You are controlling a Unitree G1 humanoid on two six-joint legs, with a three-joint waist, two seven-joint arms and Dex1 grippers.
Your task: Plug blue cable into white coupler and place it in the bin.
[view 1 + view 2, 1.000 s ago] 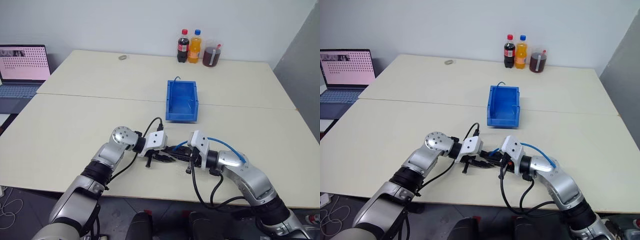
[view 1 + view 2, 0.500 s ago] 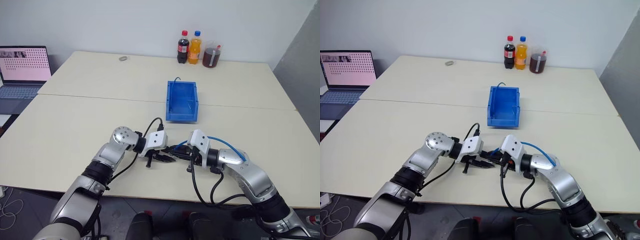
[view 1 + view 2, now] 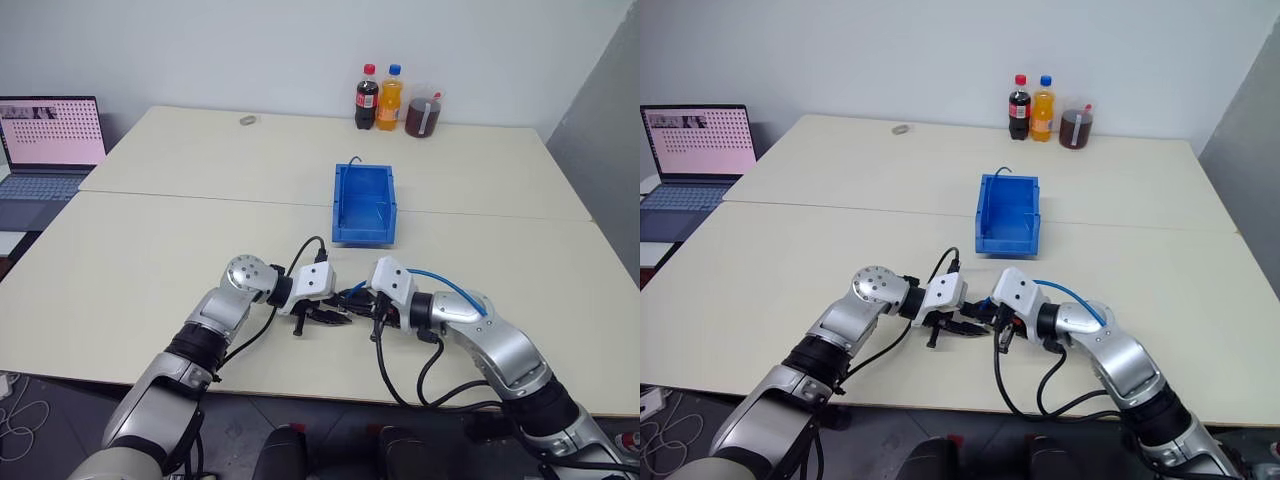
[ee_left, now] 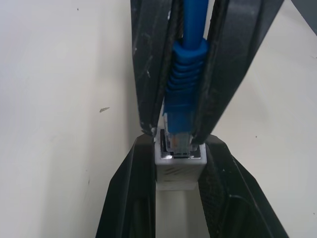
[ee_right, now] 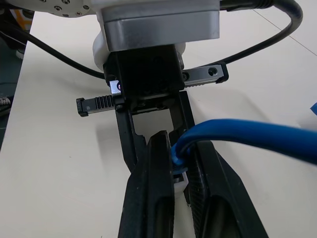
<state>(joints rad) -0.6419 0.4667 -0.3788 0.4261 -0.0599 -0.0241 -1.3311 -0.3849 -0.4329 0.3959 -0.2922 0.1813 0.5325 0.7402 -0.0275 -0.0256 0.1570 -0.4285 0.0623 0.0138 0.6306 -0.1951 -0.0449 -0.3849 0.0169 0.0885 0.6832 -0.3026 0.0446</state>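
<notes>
The two grippers meet nose to nose low over the front of the desk (image 3: pixel 150 260). The left gripper (image 4: pixel 174 171) has its fingers closed on the white coupler (image 4: pixel 179 166), socket facing outward. The right gripper (image 5: pixel 173 163) is pinched on the blue cable (image 4: pixel 187 64) right at its ribbed boot, and the rest of the cable arcs back in a loop over the right forearm.

In the left wrist view the clear plug (image 4: pixel 178 140) sits at the mouth of the coupler, its tip inside the opening. It looks partly entered rather than seated, since most of the plug body is outside the socket — whether the latch has caught cannot be told. So, as a judgement, the plugging step is under way and close to done: a final push along the socket axis seems all that is left.

The second half of the task is untouched. The bin (image 3: pixel 364 203) stands farther back on the desk, well apart from both grippers, and the joined pair has yet to be carried over and released there.

As for writing, the two soda bottles (image 3: pixel 378 97) at the far edge carry labels too small to read, and the laptop (image 3: pixel 50 140) at the left shows a grid of marks, illegible — no print is readable on the coupler or cable.
</notes>
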